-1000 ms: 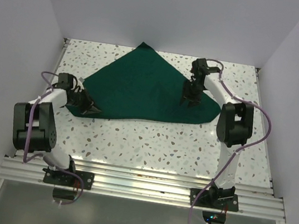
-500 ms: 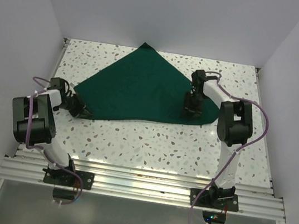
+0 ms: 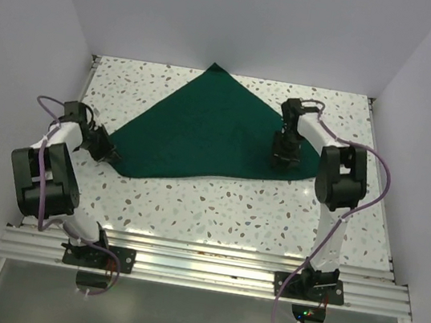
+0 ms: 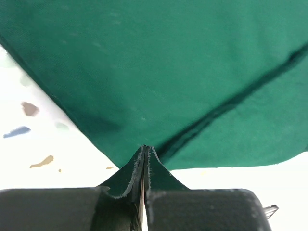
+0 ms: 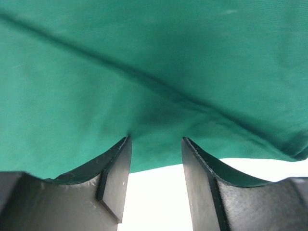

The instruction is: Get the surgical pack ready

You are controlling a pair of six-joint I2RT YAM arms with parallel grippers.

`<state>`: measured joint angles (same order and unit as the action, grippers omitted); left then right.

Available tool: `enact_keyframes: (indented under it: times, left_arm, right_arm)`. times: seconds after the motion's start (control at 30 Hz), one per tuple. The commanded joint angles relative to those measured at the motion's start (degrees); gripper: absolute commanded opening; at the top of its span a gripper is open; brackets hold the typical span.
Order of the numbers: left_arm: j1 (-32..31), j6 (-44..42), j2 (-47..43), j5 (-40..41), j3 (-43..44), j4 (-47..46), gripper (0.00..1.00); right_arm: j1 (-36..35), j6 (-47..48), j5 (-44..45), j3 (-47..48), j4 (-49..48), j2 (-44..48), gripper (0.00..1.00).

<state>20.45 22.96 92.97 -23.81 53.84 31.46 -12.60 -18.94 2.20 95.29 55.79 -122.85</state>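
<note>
Drape of dark green cloth [image 3: 204, 131] spans left-right; left fingers [image 4: 202, 211] pinch its frame-left corner, right fingers [image 5: 202, 183] apart at right edge.

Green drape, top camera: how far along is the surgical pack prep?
Done: the dark green drape lies on the table in a rough triangle. In hand: the left gripper is shut on its near-left corner; the right gripper, jaws apart, rests on its right edge. Left: probably most of it; no other pack items in view.
</note>
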Motion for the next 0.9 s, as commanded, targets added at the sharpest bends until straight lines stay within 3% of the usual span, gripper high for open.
enact_keyframes:
  times: [0.0,0.27,0.53,0.87]
  left_arm:
    - [-2.6,-0.12,-5.33,0.34,3.28,1.67,0.04]
    - [-15.6,10.42,-9.3,-2.99,0.75,-4.02,0.11]
    - [-15.79,12.55,-2.71,-8.0,-4.19,-10.63,0.11]
    - [-15.35,12.02,5.29,-8.62,-6.03,-13.71,0.1]
  right_arm:
    - [-3.22,0.58,-0.7,4.03,1.95,5.07,0.5]
    - [-2.43,-0.49,-3.78,5.7,2.22,3.32,0.53]
    - [0.55,1.27,2.27,5.09,2.22,0.94,0.54]
    - [7.5,1.54,4.31,-6.06,-1.91,1.82,0.56]
